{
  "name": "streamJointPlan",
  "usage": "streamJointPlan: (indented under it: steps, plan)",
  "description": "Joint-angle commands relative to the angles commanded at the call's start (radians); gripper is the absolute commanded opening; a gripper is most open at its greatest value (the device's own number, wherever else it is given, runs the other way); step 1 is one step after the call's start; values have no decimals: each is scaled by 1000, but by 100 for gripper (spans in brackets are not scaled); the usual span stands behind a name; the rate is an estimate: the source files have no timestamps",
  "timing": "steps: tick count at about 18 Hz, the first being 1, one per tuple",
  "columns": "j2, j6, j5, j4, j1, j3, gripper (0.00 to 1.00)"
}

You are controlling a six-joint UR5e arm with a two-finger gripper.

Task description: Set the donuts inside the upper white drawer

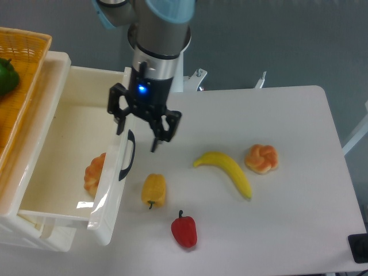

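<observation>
1. The robot arm's claw (139,131) hangs with its two black fingers spread wide and nothing between them, above the front edge of the upper white drawer (63,155) and the adjoining worktop (276,218).
2. A blue light glows on the claw's body, just above the fingers; one finger (120,118) hangs over the drawer's front wall, the other (158,137) over the bare worktop to the right of the curved black handle (127,155).
3. The drawer stands pulled open, and one of the donuts — the ring donut (95,173) — lies inside it, against the inner side of the front wall.
4. The other, the knotted bun (261,158), sits on the worktop well to the right of the drawer, just beside the far end of the banana (227,171) without clearly touching it.
5. A yellow pepper (153,190) lies near the drawer's front, below the claw in the picture, and a red pepper (184,230) rests further toward the near edge of the worktop.
6. At top left an orange wicker basket (20,75) sits above the drawer, with a green item (7,76) — only partly in view — at its left edge.
</observation>
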Motion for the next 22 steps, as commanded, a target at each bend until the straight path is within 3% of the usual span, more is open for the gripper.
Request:
streamJointPlan:
  steps: [6, 12, 19, 22]
  plan:
    - [-34, 80, 6, 25, 70, 0, 100]
    - [-84, 89, 210, 97, 77, 9, 100]
    - [-141, 95, 380, 107, 72, 31, 100]
    - [-143, 138, 391, 104, 71, 25, 100]
